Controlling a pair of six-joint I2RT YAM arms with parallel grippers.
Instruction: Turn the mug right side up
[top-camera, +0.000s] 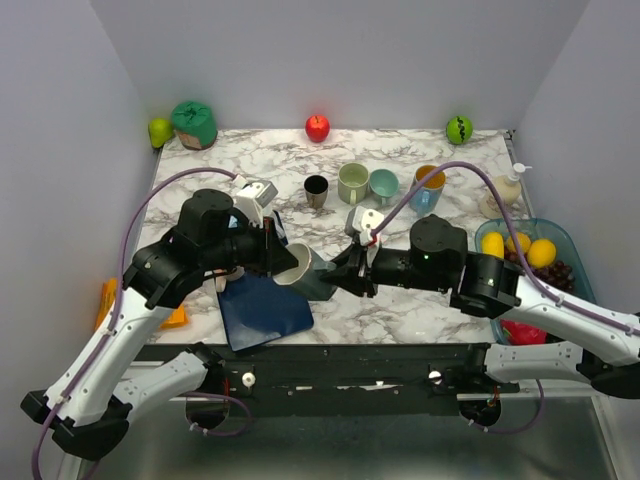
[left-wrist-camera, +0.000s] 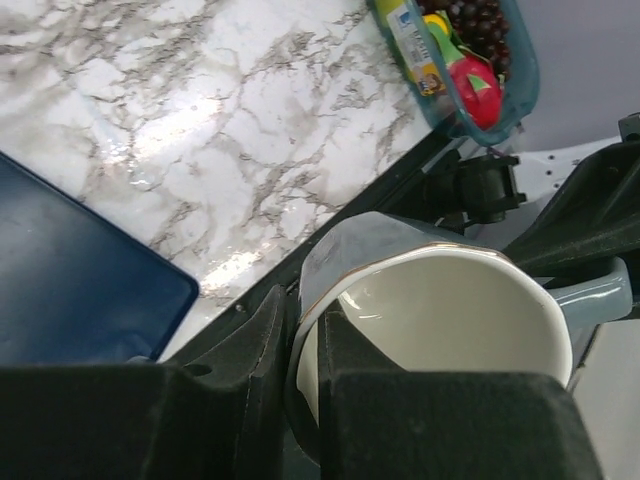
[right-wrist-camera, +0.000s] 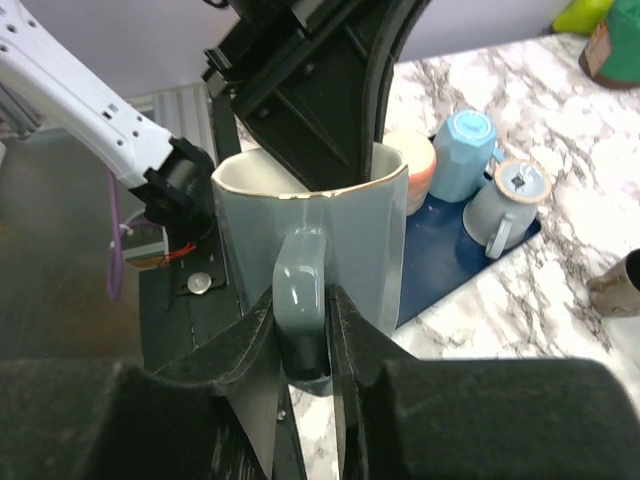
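- Near the 6 o'clock edge of the white marble-patterned table, as seen from overhead, we find the grey-blue ceramic mug with a cream inside, caught between the two arms.
- It is tipped on its side, with the open mouth facing about 9 o'clock and the handle pointing about 3 o'clock.
- Its body hangs well above the tabletop.
- The left gripper reaches in from 9 o'clock and pinches the mug's rim. Its wrist camera shows one finger inside the mouth and the other outside the wall, with the gold-edged lip of the mug squeezed between them.
- The right gripper comes from 3 o'clock. In its wrist view the fingers hug both flanks of the thick handle of the mug, but whether they press it or merely sit against it we cannot say.
- A flat navy-blue tray lies lower than the mug, toward its 7 o'clock.
- Toward 12 and 1 o'clock, well apart from the mug, four cups stand in a row: a small black cup, a pale green cup, a teal cup and a blue cup with an orange inside.
- At 3 o'clock a clear blue plastic bin holds fruit.
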